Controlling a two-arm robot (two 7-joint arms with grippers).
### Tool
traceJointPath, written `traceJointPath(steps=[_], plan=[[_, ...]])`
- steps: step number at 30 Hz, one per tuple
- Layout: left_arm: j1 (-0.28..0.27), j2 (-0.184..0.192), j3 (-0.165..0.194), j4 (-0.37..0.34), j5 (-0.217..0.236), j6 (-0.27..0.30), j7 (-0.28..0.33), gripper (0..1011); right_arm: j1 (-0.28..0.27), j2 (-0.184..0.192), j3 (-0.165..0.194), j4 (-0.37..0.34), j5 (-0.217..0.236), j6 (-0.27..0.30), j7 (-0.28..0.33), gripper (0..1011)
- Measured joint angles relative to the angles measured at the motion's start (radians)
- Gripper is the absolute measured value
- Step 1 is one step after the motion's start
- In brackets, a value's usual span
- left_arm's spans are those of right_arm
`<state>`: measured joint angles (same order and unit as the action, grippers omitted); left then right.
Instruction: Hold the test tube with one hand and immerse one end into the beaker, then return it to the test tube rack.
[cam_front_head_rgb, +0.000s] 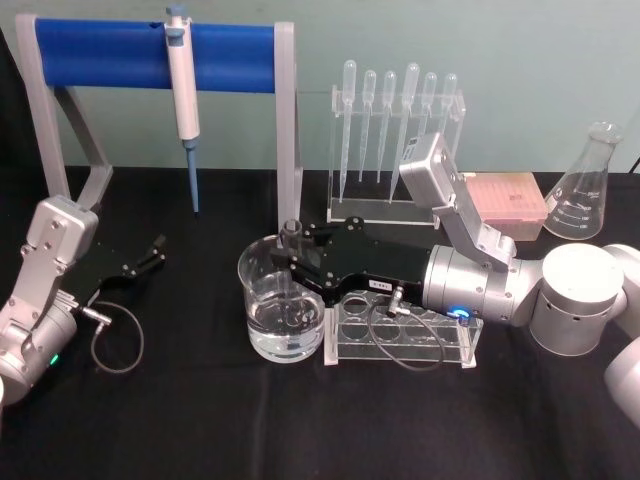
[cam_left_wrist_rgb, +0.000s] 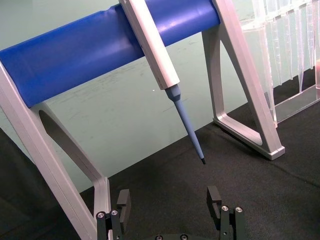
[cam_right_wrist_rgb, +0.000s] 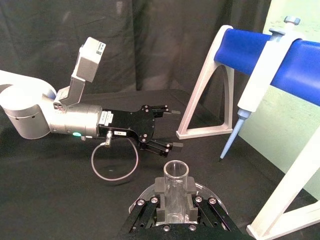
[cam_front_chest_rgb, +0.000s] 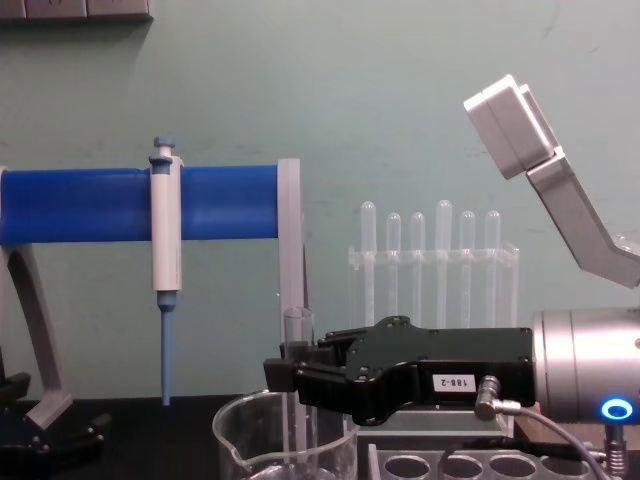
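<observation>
Black cloth covers the worktop (cam_front_head_rgb: 200, 420), with a pale green wall behind. Over it the right gripper (cam_front_head_rgb: 291, 245) reaches across from the robot's right, its fingers clamped on the upper part of the test tube (cam_front_head_rgb: 291, 230). The tube is held upright, with its lower end down inside the beaker (cam_front_head_rgb: 258, 300). The beaker holds water low down, but whether the tube's round bottom reaches that water cannot be told for sure.

The dip looks like the step in hand. The next move would be a straight lift until the tube's bottom clears the beaker's rim, then a short carry toward the robot's right. There the clear test tube rack (cam_front_head_rgb: 440, 345) stands just beside the beaker, almost touching it. The tube must stay vertical and be lowered into one of the round holes.

That rack lies under the right arm's own wrist, and a grey cable (cam_front_head_rgb: 376, 325) loops over several of its holes, so the nearest holes may be awkward to reach. The beaker's rim could also catch the tube if it swings sideways too early.

The left gripper (cam_front_head_rgb: 150, 255) is parked at the robot's left with its fingers spread wide, low over the cloth and well apart from the beaker.

Behind stand a blue-barred stand (cam_front_head_rgb: 100, 55) carrying a micropipette (cam_front_head_rgb: 182, 90), a rack of plastic pipettes (cam_front_head_rgb: 395, 130), a pink box (cam_front_head_rgb: 505, 200) and a conical flask (cam_front_head_rgb: 585, 190).
</observation>
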<state>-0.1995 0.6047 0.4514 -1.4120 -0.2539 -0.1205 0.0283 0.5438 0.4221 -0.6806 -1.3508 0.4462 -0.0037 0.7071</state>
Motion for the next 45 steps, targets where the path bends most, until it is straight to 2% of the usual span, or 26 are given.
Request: traceJointPath(steps=[45], plan=[[0.0, 0.0, 0.0, 0.0, 0.0, 0.0, 0.0, 1000, 0.0, 0.0, 0.0, 0.0, 0.0, 0.0, 0.0, 241]])
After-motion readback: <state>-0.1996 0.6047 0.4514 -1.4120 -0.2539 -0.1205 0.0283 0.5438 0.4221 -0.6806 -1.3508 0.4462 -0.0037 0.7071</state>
